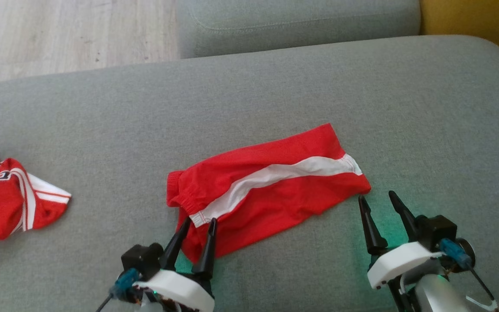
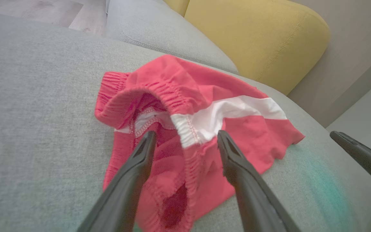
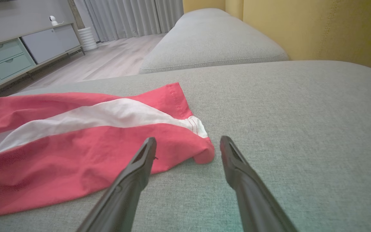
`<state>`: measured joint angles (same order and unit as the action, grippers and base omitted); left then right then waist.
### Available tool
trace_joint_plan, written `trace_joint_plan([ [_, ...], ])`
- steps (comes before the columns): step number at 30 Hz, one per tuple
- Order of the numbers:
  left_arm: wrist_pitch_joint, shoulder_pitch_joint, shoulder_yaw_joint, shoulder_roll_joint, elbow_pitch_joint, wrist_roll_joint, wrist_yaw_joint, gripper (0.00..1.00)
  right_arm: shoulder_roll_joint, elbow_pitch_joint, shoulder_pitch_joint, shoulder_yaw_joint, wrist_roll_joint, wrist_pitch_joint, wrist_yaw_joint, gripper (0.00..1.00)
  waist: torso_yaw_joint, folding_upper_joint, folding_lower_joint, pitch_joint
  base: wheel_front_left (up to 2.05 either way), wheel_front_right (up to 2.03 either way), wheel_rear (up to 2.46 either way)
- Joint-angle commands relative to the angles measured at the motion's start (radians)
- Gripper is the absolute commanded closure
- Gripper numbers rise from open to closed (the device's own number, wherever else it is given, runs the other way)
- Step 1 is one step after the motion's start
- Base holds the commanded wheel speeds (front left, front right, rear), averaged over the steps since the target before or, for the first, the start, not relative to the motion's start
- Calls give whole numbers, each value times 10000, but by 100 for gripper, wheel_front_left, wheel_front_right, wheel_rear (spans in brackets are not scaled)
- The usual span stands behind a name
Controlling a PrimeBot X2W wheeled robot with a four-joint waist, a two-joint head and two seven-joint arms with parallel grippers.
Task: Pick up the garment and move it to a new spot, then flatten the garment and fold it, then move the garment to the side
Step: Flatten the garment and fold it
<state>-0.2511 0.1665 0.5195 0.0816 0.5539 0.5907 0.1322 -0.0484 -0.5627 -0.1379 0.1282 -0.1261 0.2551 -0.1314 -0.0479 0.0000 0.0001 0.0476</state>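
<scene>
Left gripper point(image 1: 200, 219): jaws spread wide, empty, tips over elastic waistband end of red shorts point(image 1: 271, 195). Right gripper point(image 1: 376, 195): spread, empty, just beside hem corner. Shorts mid grey sofa cushion point(image 1: 275, 86), wrinkled, white side stripe. Second red garment point(image 1: 7, 203) far left. Wood floor point(image 1: 59, 30), yellow backrest point(image 2: 253, 35) beyond.

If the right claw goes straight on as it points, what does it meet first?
Probably the near hem corner of the red shorts, just ahead of the open right claw; depth is hard to judge.
</scene>
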Motion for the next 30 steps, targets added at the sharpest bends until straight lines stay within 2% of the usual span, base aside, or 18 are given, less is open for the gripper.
trace_joint_plan([
  [1,-107,531,-177,99,-250,104,-17,0,-18,280,-444,289,-41,67,7,0,-77,0,-1,81,0,0,0],
  [9,-107,856,115,268,-360,106,-16,0,-18,279,-511,397,-130,67,7,0,-176,0,-1,228,0,0,0],
  [10,-107,884,91,279,-360,95,-16,17,-18,278,-516,422,-142,67,7,0,-191,0,-1,246,0,0,0],
  [11,-107,907,47,287,-365,73,-16,53,-18,276,-523,442,-159,67,7,0,-204,0,-1,263,0,0,0],
  [12,-107,918,-9,285,-370,56,-16,60,-18,276,-530,462,-174,67,7,0,-218,0,-1,277,0,0,0],
  [13,-107,923,-48,281,-372,30,-16,74,-18,274,-536,479,-189,67,7,0,-228,0,-1,290,0,0,0],
  [14,-107,932,-68,281,-365,-9,-16,96,-18,273,-542,489,-203,67,7,0,-235,0,-1,305,0,0,0],
  [15,-107,948,-111,285,-365,-58,-16,100,-18,268,-548,494,-215,67,7,0,-240,0,-1,323,0,0,0],
  [30,-107,635,-1443,67,-820,-993,-16,100,-18,249,-759,459,-314,67,7,0,-114,0,-1,564,0,0,0],
])
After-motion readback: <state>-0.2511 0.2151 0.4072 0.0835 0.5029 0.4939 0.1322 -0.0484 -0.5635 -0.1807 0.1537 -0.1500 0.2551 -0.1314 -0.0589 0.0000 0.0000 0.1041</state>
